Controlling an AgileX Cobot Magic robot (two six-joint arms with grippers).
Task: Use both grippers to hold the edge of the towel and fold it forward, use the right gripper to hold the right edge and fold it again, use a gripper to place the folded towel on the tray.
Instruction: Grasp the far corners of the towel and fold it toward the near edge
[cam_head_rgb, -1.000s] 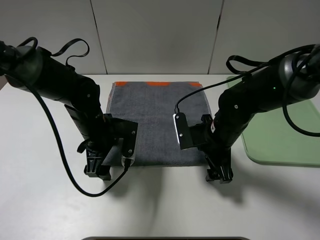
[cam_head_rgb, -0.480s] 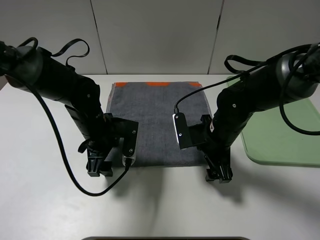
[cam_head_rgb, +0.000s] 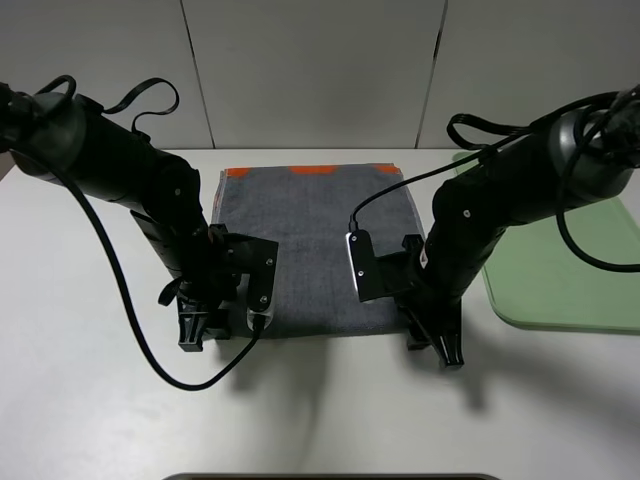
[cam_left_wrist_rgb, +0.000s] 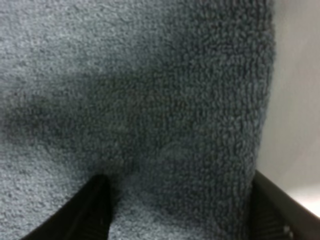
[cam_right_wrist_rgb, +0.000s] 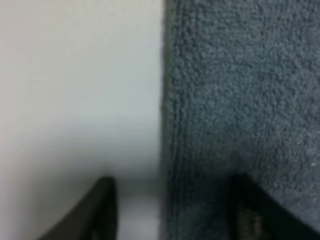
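Exterior high view first: the grey towel (cam_head_rgb: 315, 250) is laid flat on the white table (cam_head_rgb: 80, 380), with its orange strip at the far edge, and nothing is folded yet. The left gripper (cam_head_rgb: 195, 338) is parked at the near left corner and the right gripper (cam_head_rgb: 443, 348) at the near right corner, both pointed down.

On the wrist cams both sets of fingers are seen spread apart with nothing pinched. The left fingers (cam_left_wrist_rgb: 92, 212) have the towel's corner framed between them. The right fingers (cam_right_wrist_rgb: 102, 210) straddle the side hem, one over bare table and one over cloth. The green tray (cam_head_rgb: 560, 270) is off to the right, apart from the towel.

So the step in hand is reckoned to be the grab for the first fold. It's probably best done with a decent bite of cloth taken at each corner, not just the fuzzy hem, and with both jaws closed together. After that the two corners should be lifted level and carried forward at matching pace, so the near edge gets laid square along the orange end without a skewed crease.
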